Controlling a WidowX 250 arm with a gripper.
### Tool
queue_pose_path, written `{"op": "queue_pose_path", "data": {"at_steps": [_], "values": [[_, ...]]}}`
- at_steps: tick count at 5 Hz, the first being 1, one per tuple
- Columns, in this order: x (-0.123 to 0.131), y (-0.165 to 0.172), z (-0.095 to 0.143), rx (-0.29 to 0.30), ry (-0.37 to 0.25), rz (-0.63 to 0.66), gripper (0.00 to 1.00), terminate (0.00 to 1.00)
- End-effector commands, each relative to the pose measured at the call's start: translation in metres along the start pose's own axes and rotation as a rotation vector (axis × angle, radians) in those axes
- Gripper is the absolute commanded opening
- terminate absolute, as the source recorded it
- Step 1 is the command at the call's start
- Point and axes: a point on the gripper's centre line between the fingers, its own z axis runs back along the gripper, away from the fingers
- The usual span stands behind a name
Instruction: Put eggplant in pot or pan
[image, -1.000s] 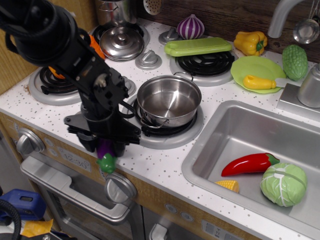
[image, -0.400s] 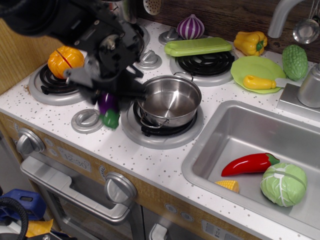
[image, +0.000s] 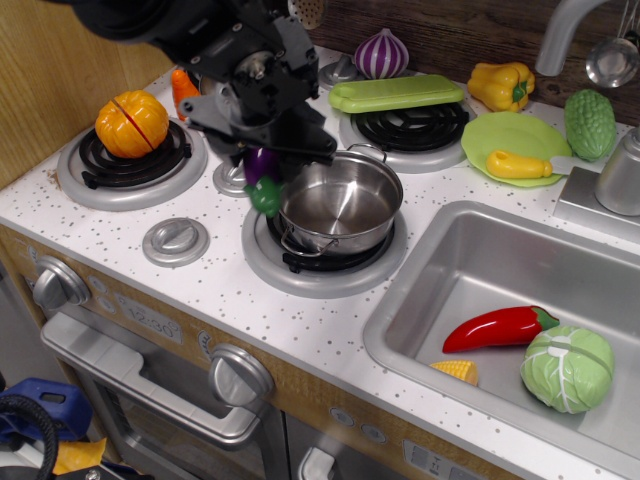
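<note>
My gripper (image: 262, 160) is shut on the eggplant (image: 263, 179), a small glossy purple toy that hangs stem-down with its green cap lowest. It is held in the air just left of the pot's rim, above the front burner's edge. The pot (image: 338, 203) is a shallow shiny steel pot with thin wire handles, standing empty on the front middle burner. The black arm reaches in from the upper left and hides the back left burner.
An orange toy (image: 132, 121) sits on the left burner. A striped onion (image: 381, 52) and green lid (image: 396, 92) lie behind the pot. The sink (image: 470, 270) at right holds a red pepper (image: 498, 328), corn and cabbage (image: 567, 368). A green plate (image: 515, 138) holds a yellow-handled knife.
My gripper has lifted the eggplant from the counter's front edge and carried it back and to the right, up to the pot's left rim.
</note>
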Motion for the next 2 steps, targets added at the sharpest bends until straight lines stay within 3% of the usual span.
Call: {"op": "queue_pose_path", "data": {"at_steps": [1,2], "values": [[0.022,-0.028,0.004,-0.092,-0.087,0.059,0.0,0.0],[0.018,-0.039,0.004,-0.11,-0.085,0.105,1.0,1.0]]}}
